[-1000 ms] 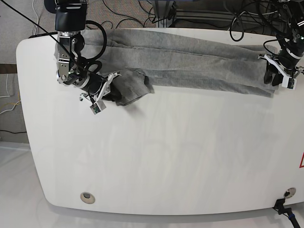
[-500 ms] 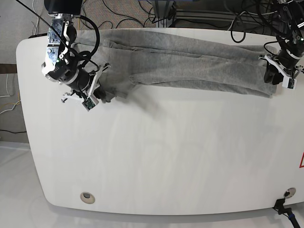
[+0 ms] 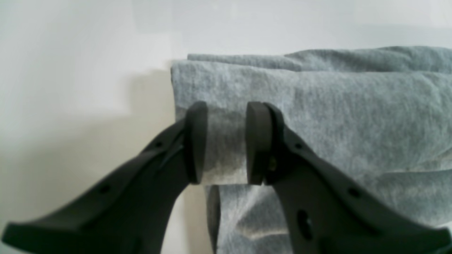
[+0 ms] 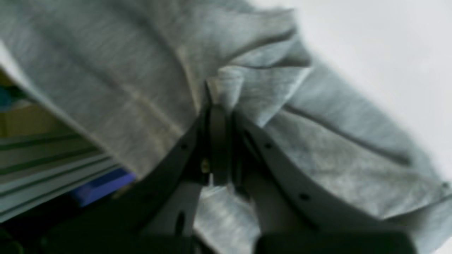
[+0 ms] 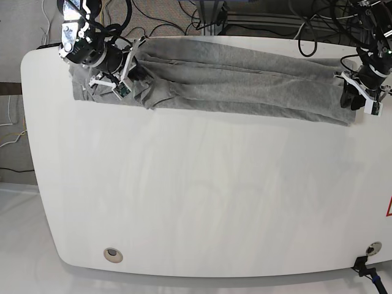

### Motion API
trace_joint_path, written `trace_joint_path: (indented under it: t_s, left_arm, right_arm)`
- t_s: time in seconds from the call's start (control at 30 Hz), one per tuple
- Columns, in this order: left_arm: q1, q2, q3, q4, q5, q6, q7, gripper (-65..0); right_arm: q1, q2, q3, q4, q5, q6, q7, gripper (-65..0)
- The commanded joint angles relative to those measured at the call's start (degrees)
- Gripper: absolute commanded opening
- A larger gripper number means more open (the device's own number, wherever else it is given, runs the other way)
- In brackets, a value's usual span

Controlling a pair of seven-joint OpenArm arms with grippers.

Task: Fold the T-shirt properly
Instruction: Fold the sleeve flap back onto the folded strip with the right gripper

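The heather-grey T-shirt lies as a long, narrow folded band along the far edge of the white table. At the band's right end my left gripper is part open above it. In the left wrist view the left gripper has nothing between its pads, and the T-shirt lies below them. My right gripper is at the band's far left end. In the right wrist view the right gripper pinches a bunched fold of the T-shirt.
Cables and floor lie just behind the table's far edge. Round holes sit at the near corners, with a red mark on the right edge. Beyond the table edge, the right wrist view shows blurred blue and striped items.
My right gripper has carried the left end of the shirt back and left, from in front of the band to the far left corner. The left gripper has stayed put.
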Motion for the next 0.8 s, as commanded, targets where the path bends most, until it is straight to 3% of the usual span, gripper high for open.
trace_joint_path:
  t_s: [0.0,0.33,0.47,0.57,0.63,0.77]
  left_arm:
    - [-0.16,-1.06,-0.35,0.78,-0.92,-0.08,-1.22,-47.2]
    - [-0.16,-1.67,-0.35,0.78,-0.92,-0.08,-1.22,-47.2]
    - [-0.16,-1.76,-0.35,0.78,-0.92,-0.08,-1.22,-47.2]
    - [-0.16,-1.76,-0.35,0.78,-0.92,-0.08,-1.22,-47.2]
    - [-0.08,-1.76,-0.35,0.78,-0.92,-0.08,-1.22,-47.2]
    - [-0.08,-1.76,-0.35,1.22,1.01,-0.08,-1.30,-47.2]
  right_arm:
    - [-2.22,1.01,0.25,1.17,3.45,0.06,0.77,-65.0]
    - [-4.86,1.72,0.25,0.90,5.56,0.06,0.77,-64.6]
    - [-4.77,1.72,0.42,0.90,5.39,0.06,1.39,-39.6]
    - [-4.95,1.81,0.51,0.90,3.89,0.06,4.38,-26.4]
    - [-5.04,1.37,0.51,1.17,0.11,0.06,5.52,-24.1]
    - [-6.80,1.28,0.51,1.17,-4.19,0.06,14.05,-24.3]
